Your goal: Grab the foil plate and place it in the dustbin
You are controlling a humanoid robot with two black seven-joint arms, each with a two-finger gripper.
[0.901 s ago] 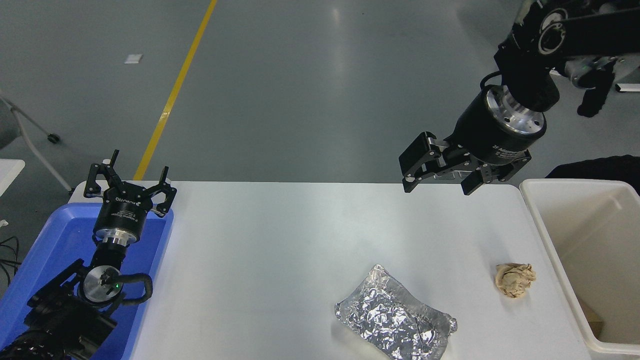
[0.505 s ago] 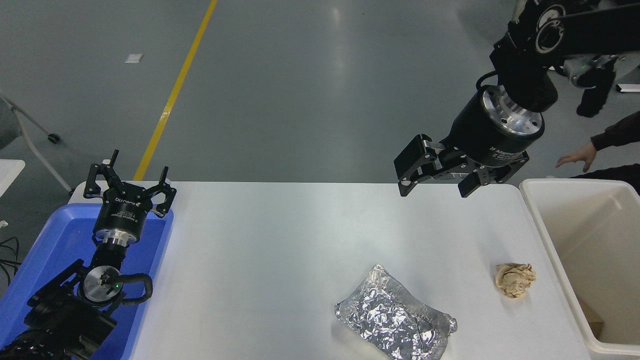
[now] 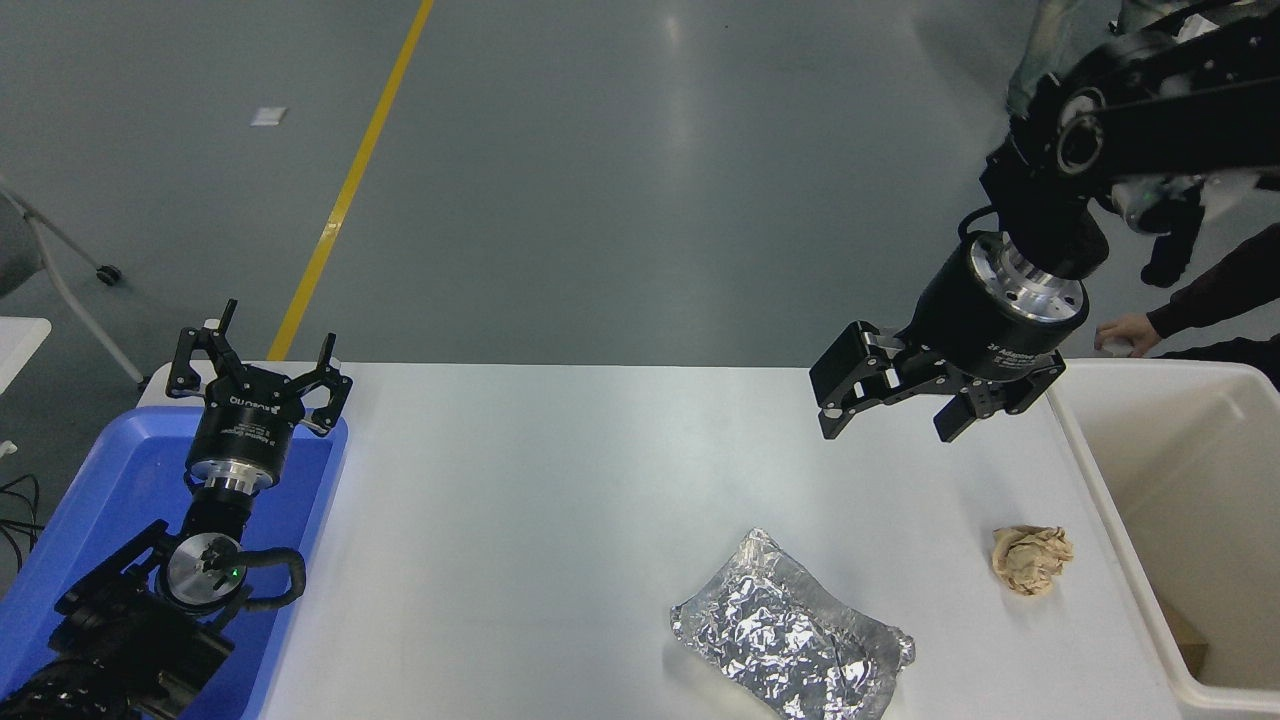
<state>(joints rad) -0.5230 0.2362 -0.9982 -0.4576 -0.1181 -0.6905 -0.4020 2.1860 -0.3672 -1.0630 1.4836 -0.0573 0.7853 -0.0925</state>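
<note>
The foil plate [image 3: 790,635] is a crinkled shiny silver tray lying flat near the table's front edge, right of centre. The dustbin [image 3: 1095,470] is a cream-white bin with a beige inside at the table's right end. My right gripper [image 3: 890,425] hangs open and empty above the far right part of the table, well behind the foil plate and left of the dustbin's rim. My left gripper [image 3: 260,360] is open and empty, parked at the lower left over the blue tray.
A small tan crumpled paper ball [image 3: 1030,560] lies between the foil plate and the dustbin. A blue plastic tray [image 3: 100,480] sits at the table's left end. A person's hand [image 3: 1120,333] and dark sleeve reach to the dustbin's far rim.
My right gripper has come down and a little nearer, staying open. The person's hand came in from the right and now rests at the dustbin's far rim.
</note>
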